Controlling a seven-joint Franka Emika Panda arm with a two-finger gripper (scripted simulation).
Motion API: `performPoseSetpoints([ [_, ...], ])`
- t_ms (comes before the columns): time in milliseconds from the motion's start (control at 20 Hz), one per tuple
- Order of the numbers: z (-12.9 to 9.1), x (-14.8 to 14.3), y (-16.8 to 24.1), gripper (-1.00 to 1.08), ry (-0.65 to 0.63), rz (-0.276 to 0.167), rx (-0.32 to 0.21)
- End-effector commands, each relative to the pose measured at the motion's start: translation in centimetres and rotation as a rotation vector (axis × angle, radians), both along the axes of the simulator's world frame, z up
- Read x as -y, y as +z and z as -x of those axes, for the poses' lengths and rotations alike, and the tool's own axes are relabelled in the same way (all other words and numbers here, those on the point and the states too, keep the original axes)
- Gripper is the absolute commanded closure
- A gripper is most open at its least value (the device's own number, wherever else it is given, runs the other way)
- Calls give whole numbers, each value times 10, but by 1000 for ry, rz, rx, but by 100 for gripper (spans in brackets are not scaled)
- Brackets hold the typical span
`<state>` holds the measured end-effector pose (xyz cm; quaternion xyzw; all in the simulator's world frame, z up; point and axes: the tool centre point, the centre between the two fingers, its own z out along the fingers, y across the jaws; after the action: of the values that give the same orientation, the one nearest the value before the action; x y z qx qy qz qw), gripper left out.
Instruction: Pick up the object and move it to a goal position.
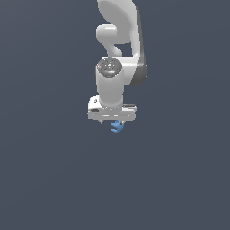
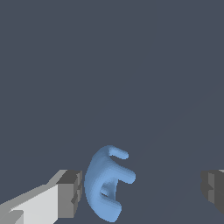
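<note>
The object [image 1: 117, 127] is a tiny bright-blue piece with small prongs, just below the white hand of my gripper [image 1: 112, 121] in the exterior view. In the wrist view the object [image 2: 107, 183] lies between the two grey pads. It is close beside one pad [image 2: 71, 193] and far from the other [image 2: 213, 190]. My gripper [image 2: 141, 192] is open, with its jaws wide apart around the object and not closed on it. I cannot tell whether the near pad touches the object.
The white arm [image 1: 121, 54] rises above the hand toward the top of the exterior view. The surface around it is a plain dark grey-blue ground [image 1: 54, 170]. No goal marker shows.
</note>
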<state>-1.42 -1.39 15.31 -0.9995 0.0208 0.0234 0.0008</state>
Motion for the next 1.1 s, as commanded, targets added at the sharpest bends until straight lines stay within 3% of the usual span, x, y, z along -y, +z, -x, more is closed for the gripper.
performPoseSetpoints([
  [0,0,0,0,-92,0,0,0],
  [550,-8,-6,13,-92,23,-17,19],
  [1050,1,-10,2,-92,-41,-11,22],
])
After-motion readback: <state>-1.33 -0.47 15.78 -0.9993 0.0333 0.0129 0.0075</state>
